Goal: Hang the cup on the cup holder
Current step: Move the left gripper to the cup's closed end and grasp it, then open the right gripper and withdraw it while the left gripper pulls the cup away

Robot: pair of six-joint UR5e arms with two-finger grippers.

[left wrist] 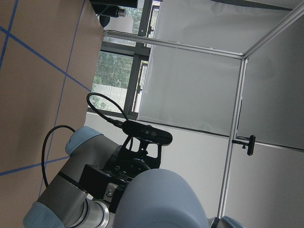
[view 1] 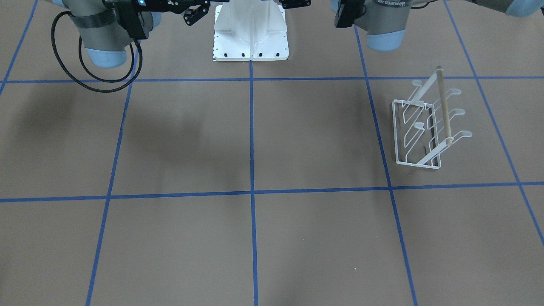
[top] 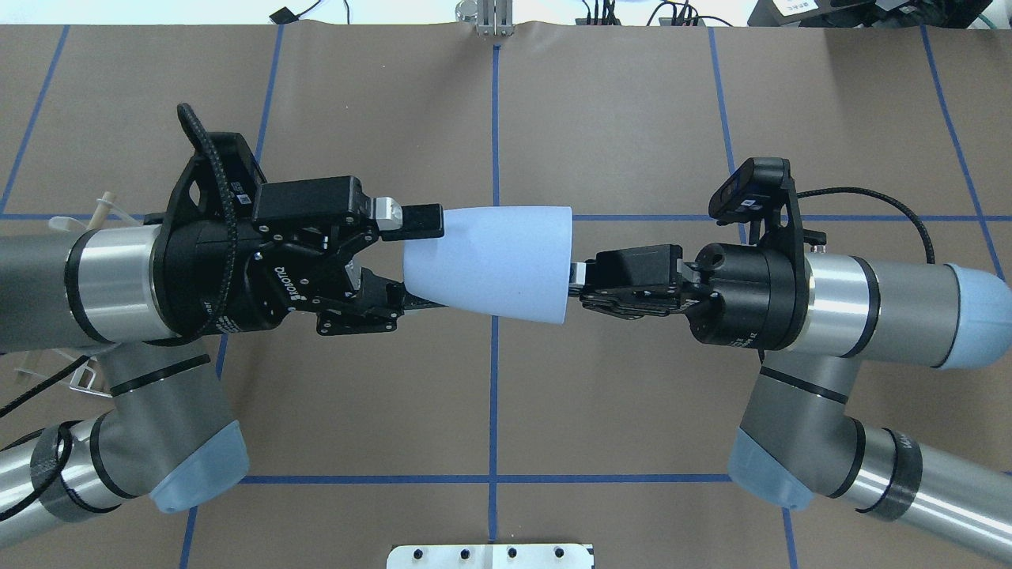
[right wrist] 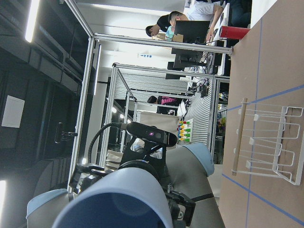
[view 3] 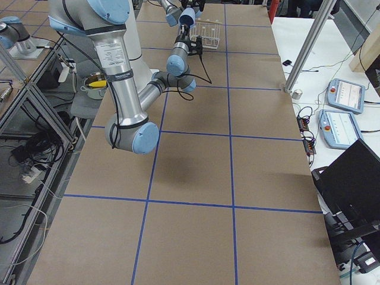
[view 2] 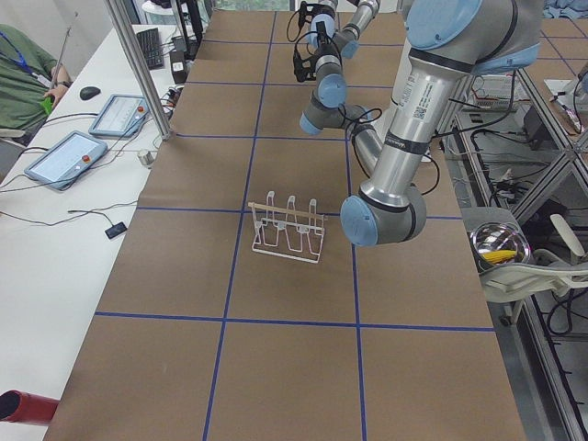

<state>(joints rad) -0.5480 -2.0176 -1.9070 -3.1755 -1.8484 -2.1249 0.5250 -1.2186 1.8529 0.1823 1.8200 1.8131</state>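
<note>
Cup point(top: 494, 265) is mid-air over table centre, its rim pinched shut by right gripper point(top: 581, 280), while left gripper point(top: 427, 262) straddles the narrow base (can't tell if clamped), so seat that grip firmly before right releases, then carry it left to cup holder point(view 1: 444, 111).

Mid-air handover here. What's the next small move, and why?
Probably close the left gripper firmly on the narrow base of the cup. Its fingers straddle that end, though contact is unclear, while the right gripper pinches the rim, and the cup holder stands on the left arm's side.
</note>
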